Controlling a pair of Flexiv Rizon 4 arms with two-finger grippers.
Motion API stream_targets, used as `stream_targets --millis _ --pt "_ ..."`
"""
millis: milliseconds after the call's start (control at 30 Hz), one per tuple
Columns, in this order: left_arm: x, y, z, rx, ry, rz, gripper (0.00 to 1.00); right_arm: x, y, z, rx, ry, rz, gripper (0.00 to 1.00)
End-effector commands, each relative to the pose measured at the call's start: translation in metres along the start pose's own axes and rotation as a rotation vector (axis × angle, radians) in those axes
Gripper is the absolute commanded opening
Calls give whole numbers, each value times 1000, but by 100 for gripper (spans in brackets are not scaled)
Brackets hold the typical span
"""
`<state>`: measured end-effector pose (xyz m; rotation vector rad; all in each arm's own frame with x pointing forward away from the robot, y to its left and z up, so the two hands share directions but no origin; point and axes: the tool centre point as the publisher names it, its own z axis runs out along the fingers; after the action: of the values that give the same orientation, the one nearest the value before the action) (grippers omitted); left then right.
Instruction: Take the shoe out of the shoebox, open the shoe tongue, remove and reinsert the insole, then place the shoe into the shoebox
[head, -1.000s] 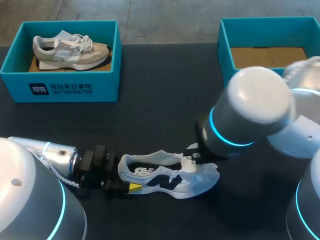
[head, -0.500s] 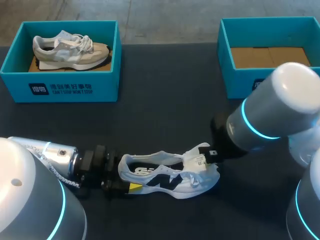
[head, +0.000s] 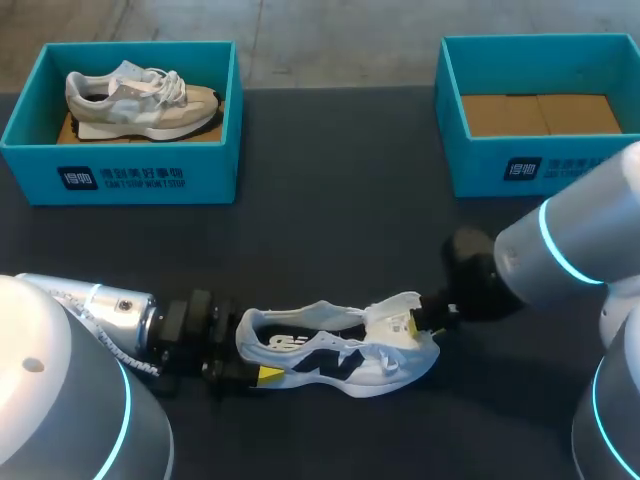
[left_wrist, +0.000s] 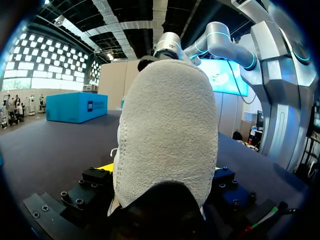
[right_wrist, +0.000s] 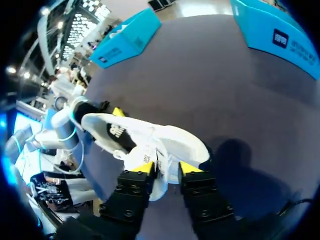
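white mesh sneaker (head: 335, 357) lies sideways, heel clamped in left gripper (head: 250, 364) as anchor; right gripper (right_wrist: 167, 169) opens at its folded-back white padded tongue (right_wrist: 158, 159).

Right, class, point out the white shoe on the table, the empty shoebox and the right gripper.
white shoe (head: 330, 365), head view, dark side logo.
empty shoebox (head: 480, 165), head view, front wall.
right gripper (right_wrist: 167, 167), right wrist view, midway between fingertips.

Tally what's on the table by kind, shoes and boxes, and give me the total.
Shoes: 2, beige mesh sneaker and white sneaker with navy logo
Shoeboxes: 2, teal cardboard shoebox on the left and teal cardboard shoebox on the right
Total: 4
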<state>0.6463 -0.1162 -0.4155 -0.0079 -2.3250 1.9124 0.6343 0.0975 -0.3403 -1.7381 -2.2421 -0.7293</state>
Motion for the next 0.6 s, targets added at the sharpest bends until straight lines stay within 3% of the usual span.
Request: stream_targets --millis 33,400,600 --pt "1 1 -1 0 -1 0 0 5 -2 -27 25 74 -32 100" --pt "1 1 -1 0 -1 0 0 32 8 -66 114 -81 -189 100" --pt "1 1 -1 0 -1 0 0 50 17 -83 169 -262 -301 100"
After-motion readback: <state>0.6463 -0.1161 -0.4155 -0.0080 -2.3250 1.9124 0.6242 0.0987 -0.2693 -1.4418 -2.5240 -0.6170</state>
